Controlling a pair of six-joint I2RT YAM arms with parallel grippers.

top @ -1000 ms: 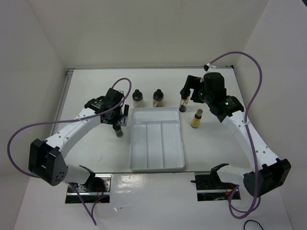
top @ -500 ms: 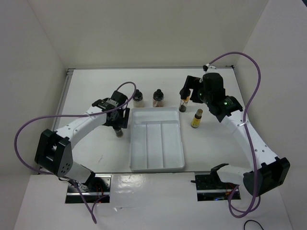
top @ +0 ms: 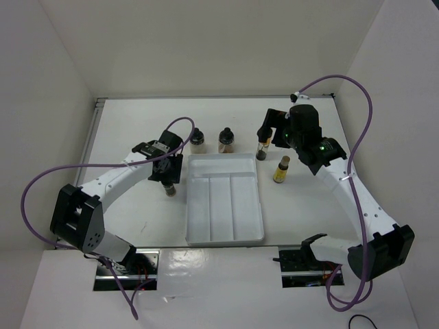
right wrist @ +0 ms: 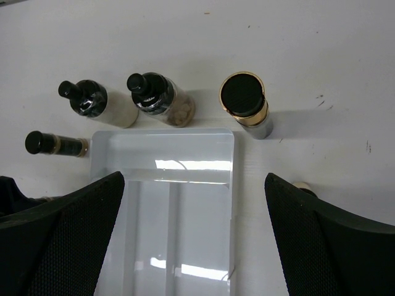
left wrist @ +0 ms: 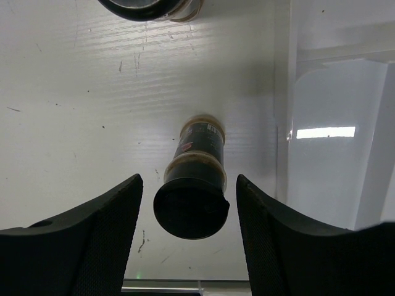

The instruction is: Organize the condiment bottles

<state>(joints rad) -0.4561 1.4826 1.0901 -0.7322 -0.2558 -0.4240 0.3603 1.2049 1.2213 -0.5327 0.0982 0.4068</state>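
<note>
— Left side: what has changed?
— Over the last second the left arm's elbow has swung in toward the tray (top: 226, 205). The left gripper (left wrist: 189, 185) has come down slightly and now sits over the short dark bottle (left wrist: 199, 145). Its fingers are spread, one on each side of the cap, with gaps showing on both sides. We see no contact.
— Where is the bottle?
— On the table (top: 295, 212), upright as far as we can tell, just left of the tray's left wall.
— Right side?
— Unmoved. The right gripper (right wrist: 194, 182) is wide open and holds nothing, hovering by the tall bottle (top: 261, 149). The amber bottle (top: 281, 170) stands a little nearer. Two pale bottles (top: 197, 140) stand beyond the tray's far edge.
— Meaning?
— We judge the approach finished and a squeeze due next. No bottle is in the tray yet, so the sorting has barely begun.
</note>
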